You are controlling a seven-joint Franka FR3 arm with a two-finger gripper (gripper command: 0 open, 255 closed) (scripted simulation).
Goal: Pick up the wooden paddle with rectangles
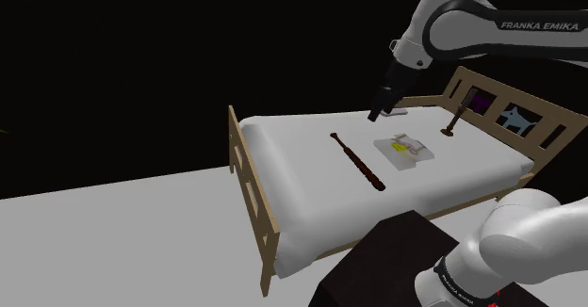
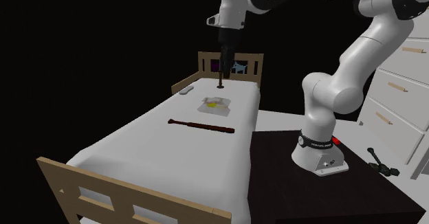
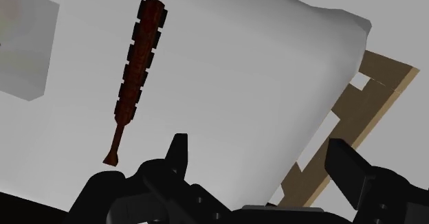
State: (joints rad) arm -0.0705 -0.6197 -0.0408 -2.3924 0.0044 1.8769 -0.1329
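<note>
While the gripper (image 1: 378, 115) hangs over the bed (image 1: 302, 169) at the upper right of the shoulder view, its fingers (image 3: 179, 150) stand wide apart with nothing between them. The paddle (image 1: 358, 161), dark reddish-brown with rectangular blocks along its length, lies flat on the white mattress at the frame's centre, well apart from the gripper. A clear packet (image 1: 403, 150) with yellow inside lies just right of it. Seen from the wrist, the paddle (image 3: 136, 68) points its thin handle end toward the fingers.
</note>
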